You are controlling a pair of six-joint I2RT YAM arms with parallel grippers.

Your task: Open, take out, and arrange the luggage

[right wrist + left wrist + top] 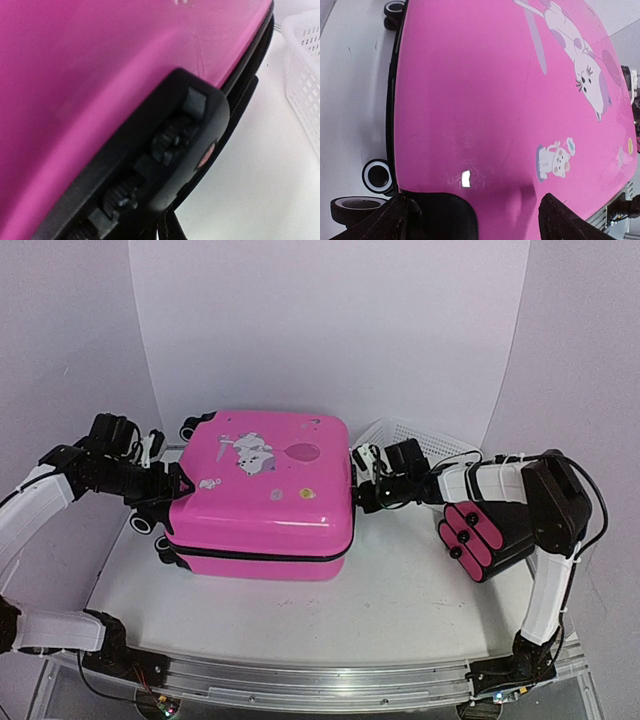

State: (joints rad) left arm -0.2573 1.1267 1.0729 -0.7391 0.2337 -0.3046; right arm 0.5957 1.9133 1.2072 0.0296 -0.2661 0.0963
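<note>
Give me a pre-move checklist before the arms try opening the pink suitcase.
1. Luggage lying flat on the table, wheels at the left: ok.
2. Left end effector open at the wheel end: ok.
3. Right end effector at the combination lock: shut.
4. Zip undone: not ok, the front seam looks closed.
5. Space to swing it open: cannot tell; the white basket sits close by the far right corner.

The luggage [262, 495] lies on the table [400, 590], basket [400, 430] behind its right corner, cases [480, 535] rightward.
</note>
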